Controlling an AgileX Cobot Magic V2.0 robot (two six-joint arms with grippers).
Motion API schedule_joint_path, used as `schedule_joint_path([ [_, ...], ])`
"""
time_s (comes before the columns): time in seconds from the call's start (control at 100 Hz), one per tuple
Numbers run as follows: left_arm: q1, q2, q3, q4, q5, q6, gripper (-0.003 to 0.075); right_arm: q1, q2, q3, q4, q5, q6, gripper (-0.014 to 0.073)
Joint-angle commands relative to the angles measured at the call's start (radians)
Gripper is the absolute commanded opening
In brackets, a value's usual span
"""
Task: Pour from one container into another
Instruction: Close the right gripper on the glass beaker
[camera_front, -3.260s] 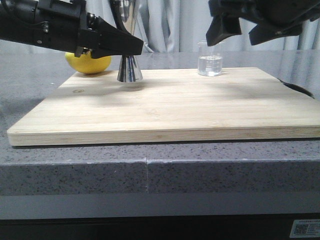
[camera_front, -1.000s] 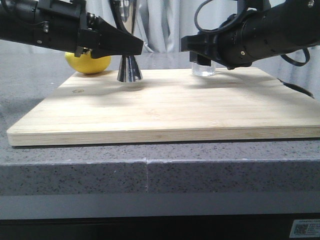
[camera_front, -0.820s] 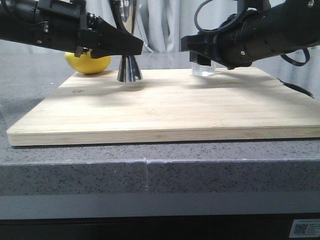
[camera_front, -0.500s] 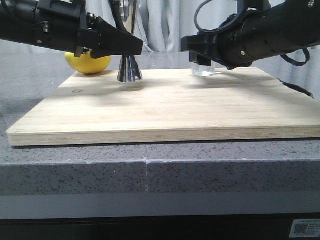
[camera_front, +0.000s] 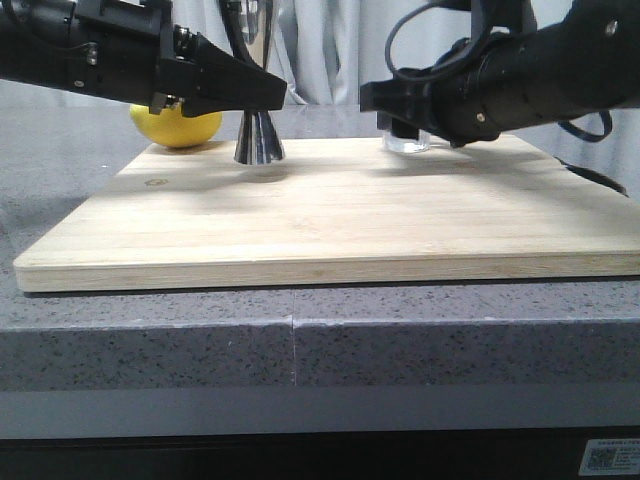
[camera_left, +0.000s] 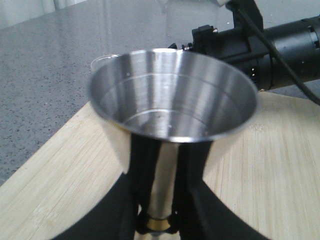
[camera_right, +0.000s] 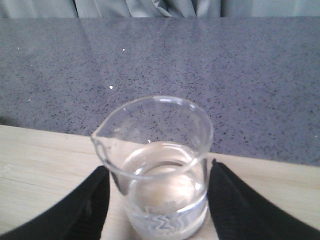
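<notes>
Left gripper pinches jigger at its waist, upright on board. Right gripper straddles beaker at board's far edge; contact unclear. Lemon behind the left arm.

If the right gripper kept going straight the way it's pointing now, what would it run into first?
The glass beaker. It already sits between the right gripper's fingers, apart from both pads, so pushing on would probably bring the gripper's palm against it, though depth is unclear.

The right gripper hides most of the beaker; the left gripper covers the jigger waist; beaker marks too faint to read.
</notes>
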Motion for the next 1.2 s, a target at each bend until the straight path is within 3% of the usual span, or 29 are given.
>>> schedule_joint_path([
  [0.0, 0.003, -0.045, -0.029, -0.074, 0.066, 0.003, 0.0008, -0.004, -0.030, -0.031, -0.014, -0.101, 0.000, 0.0387],
  [1.05, 0.003, -0.045, -0.029, -0.074, 0.066, 0.003, 0.0008, -0.004, 0.013, -0.105, -0.019, -0.063, 0.000, 0.0382],
  [1.19, 0.003, -0.045, -0.029, -0.074, 0.066, 0.003, 0.0008, -0.004, 0.013, -0.105, -0.021, -0.061, 0.000, 0.0288],
])
